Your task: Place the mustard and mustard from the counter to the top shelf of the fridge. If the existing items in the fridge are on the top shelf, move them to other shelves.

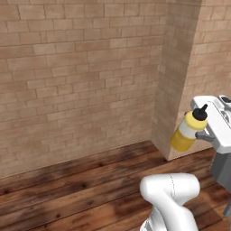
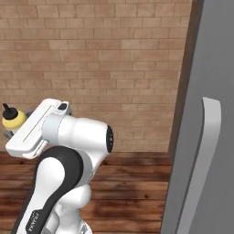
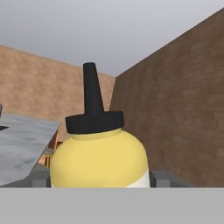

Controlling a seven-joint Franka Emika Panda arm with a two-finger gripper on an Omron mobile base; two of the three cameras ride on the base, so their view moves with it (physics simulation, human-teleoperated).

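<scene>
I count one mustard (image 1: 188,131), squat, yellow, with a pointed black cap, clamped between the jaws of the gripper (image 1: 198,134) and held in the air above the wooden floor (image 1: 81,189). My hand view adds a fingertip (image 3: 164,178) at each side of the bottle and a grey marble counter (image 3: 22,144) beyond. My right base view adds the grey fridge door (image 2: 205,137). Brick walls (image 1: 76,81) surround.

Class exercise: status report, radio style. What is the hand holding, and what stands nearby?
Hand shut on mustard bottle, held off the floor. Bottle tilted, black cap on. Brick wall ahead, grey fridge door to the right.
</scene>
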